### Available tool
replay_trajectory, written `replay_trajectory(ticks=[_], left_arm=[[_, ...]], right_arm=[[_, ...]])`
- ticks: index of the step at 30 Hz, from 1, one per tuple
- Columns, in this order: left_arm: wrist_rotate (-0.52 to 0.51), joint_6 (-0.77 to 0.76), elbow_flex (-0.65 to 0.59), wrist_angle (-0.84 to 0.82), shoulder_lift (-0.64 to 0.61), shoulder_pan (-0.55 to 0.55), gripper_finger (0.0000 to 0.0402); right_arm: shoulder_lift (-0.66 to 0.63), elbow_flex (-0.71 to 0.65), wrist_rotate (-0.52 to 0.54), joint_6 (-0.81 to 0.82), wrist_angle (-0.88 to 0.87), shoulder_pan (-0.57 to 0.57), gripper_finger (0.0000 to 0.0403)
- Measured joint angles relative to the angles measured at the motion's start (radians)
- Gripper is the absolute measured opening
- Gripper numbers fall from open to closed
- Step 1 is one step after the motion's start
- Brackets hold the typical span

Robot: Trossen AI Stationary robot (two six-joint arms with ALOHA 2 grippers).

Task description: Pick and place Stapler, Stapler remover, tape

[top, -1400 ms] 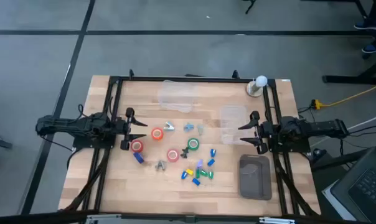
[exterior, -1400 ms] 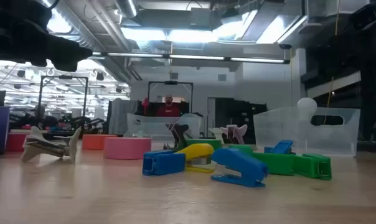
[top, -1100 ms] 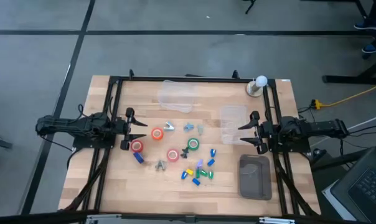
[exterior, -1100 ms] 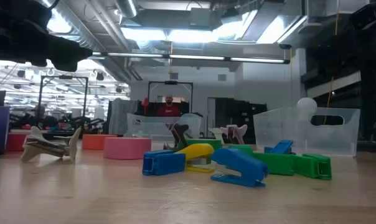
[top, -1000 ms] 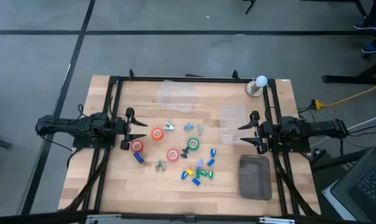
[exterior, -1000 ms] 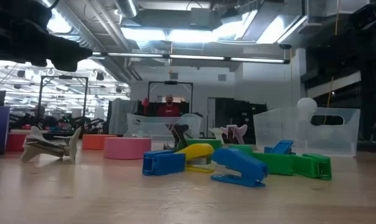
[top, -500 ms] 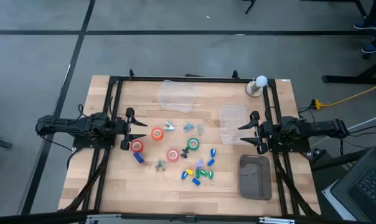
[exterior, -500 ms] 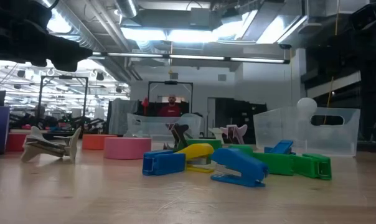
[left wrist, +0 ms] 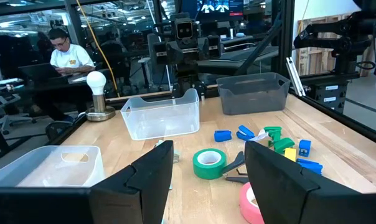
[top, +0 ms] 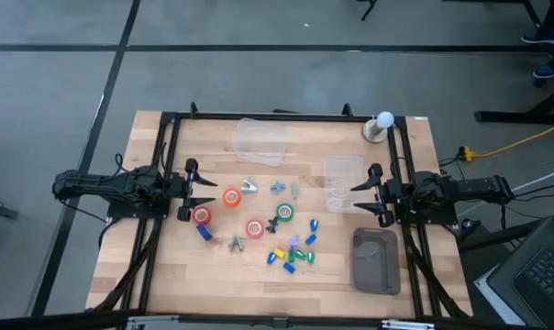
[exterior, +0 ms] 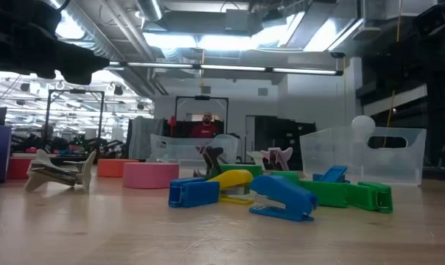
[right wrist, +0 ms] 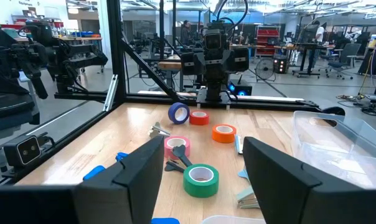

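Four tape rolls lie flat mid-table: orange (top: 231, 196), pink-red (top: 201, 214), red (top: 255, 228) and green (top: 284, 213). Small blue, yellow and green staplers (top: 291, 253) cluster nearer the front edge; in the low view the blue one (exterior: 283, 199) lies in front. Metal staple removers (top: 249, 186) (top: 236, 242) rest among them. My left gripper (top: 196, 191) hangs open at the table's left, level, just left of the orange roll. My right gripper (top: 361, 194) hangs open at the right. In the wrist views the green roll (left wrist: 210, 163) (right wrist: 201, 179) lies ahead of both.
A clear bin (top: 263, 142) stands at the far middle, a second clear bin (top: 344, 180) in front of my right gripper, and a grey bin (top: 376, 260) at the near right. A white-ball lamp (top: 382, 126) stands at the far right corner. A black frame (top: 277, 116) rims the table.
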Motion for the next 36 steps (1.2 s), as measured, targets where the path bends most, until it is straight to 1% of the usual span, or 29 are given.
replay_trajectory(ticks=[25, 29, 32, 36], left_arm=[[-0.001, 0.001, 0.0, 0.001, 0.0, 0.0, 0.0196], [-0.043, 0.014, -0.001, 0.009, 0.0, 0.002, 0.0196], [-0.042, -0.036, -0.001, 0.039, 0.0, 0.002, 0.0196], [-0.019, -0.208, -0.001, 0.111, 0.0, 0.001, 0.0196]], right_arm=[[0.0, 0.0, 0.0, 0.0, 0.0, 0.0, 0.0225], [0.0, 0.0, 0.0, 0.0, 0.0, 0.0, 0.0225], [0.0, 0.0, 0.0, 0.0, 0.0, 0.0, 0.0225], [0.0, 0.0, 0.0, 0.0, 0.0, 0.0, 0.0225]])
